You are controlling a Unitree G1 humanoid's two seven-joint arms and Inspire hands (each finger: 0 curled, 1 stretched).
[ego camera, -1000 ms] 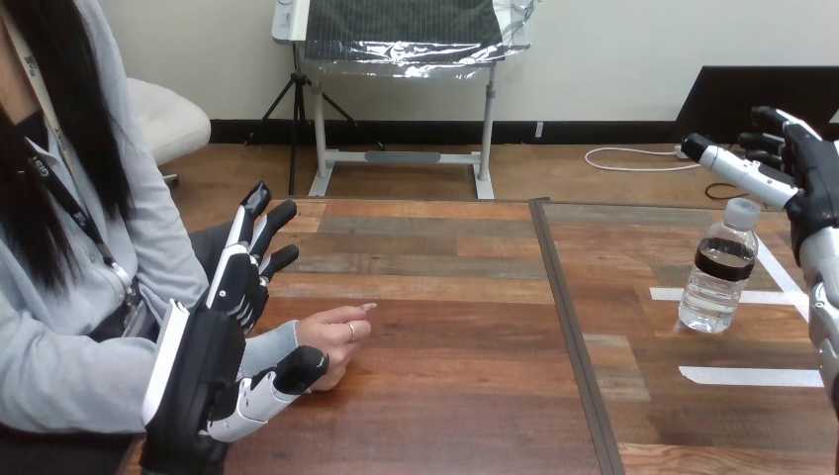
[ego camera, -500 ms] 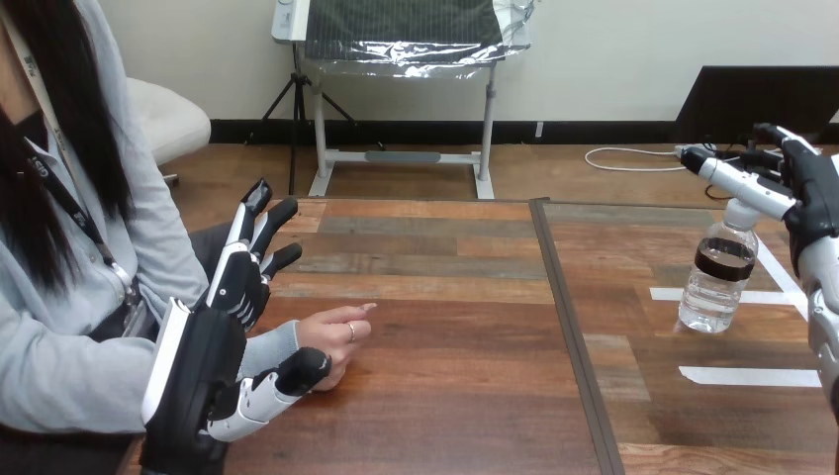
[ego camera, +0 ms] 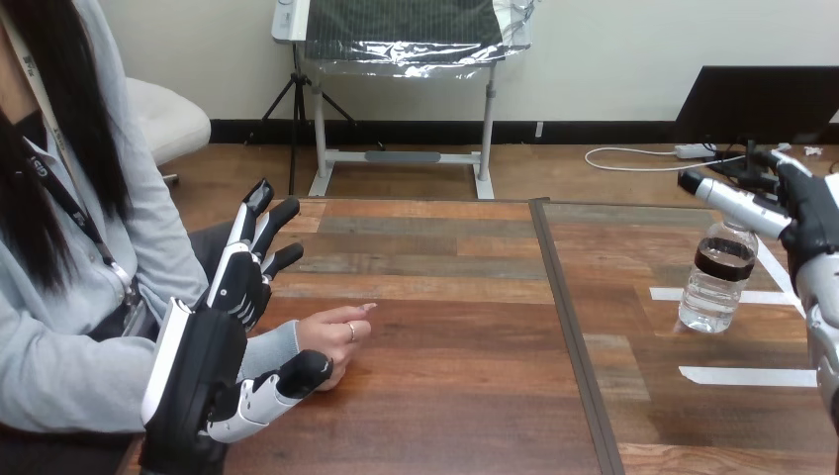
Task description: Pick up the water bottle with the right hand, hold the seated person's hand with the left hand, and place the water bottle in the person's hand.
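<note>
We are at the pick-up step. Near the tabletop's (ego camera: pixel 445 396) right edge our right hand (ego camera: pixel 813 213) hovers with fingers apart over the cap of the upright water bottle (ego camera: pixel 717 282). Our left hand (ego camera: pixel 213 346), fingers straight, flanks the person's hand (ego camera: pixel 331 332) near the left edge. Next, we judge, the right hand must lower and close round the bottle.

Water bottle (ego camera: pixel 719 277) top behind right hand (ego camera: pixel 813 213)

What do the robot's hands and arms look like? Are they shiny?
Each one is mostly black. The left robot hand has white shells on its back and long fingers jointed in black and white, like little armour. The right robot hand is black too, with a pale finger tipped in black. Its forearm is shiny silver.
</note>
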